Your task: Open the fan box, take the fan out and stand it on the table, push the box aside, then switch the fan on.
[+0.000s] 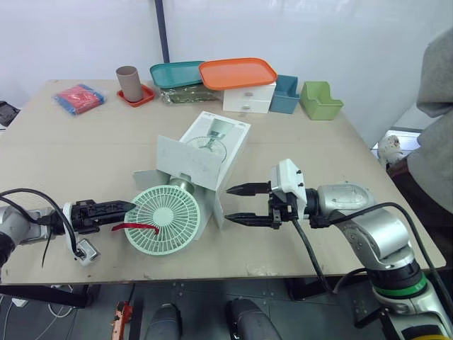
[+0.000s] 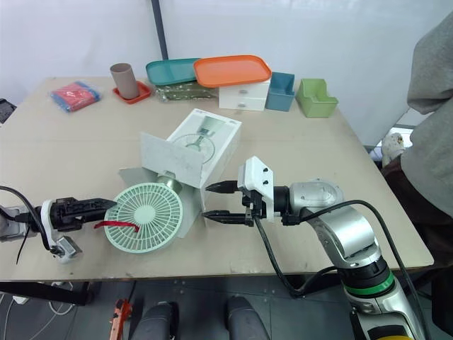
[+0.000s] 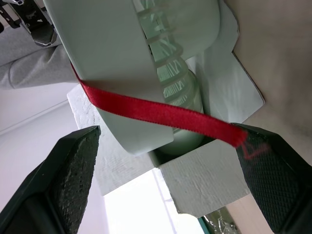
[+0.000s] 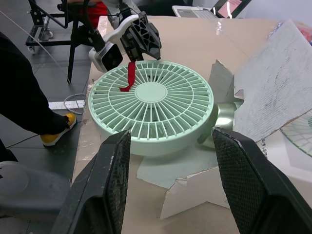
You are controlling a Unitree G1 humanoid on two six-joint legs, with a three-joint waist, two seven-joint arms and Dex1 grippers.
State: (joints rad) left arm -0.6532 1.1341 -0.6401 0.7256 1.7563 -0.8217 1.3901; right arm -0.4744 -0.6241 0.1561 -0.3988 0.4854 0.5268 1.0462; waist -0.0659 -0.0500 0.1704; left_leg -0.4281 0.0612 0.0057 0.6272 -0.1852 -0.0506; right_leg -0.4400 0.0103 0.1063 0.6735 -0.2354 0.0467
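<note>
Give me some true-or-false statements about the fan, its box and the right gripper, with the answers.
1. The mint-green round plastic fan sits partly inside the white cardboard box. True.
2. The right gripper is shut on the box. False: it is open and holds nothing, beside the box's open end.
3. A red ribbon lies across the fan's grille. True.
4. The orange plastic tray lies on top of the box. False: it sits on a small white drawer unit.

No text, brand or number could be read. The fan box, lying near the middle of the worktop, bore a printed picture of a fan and small marks too fine to read.
</note>
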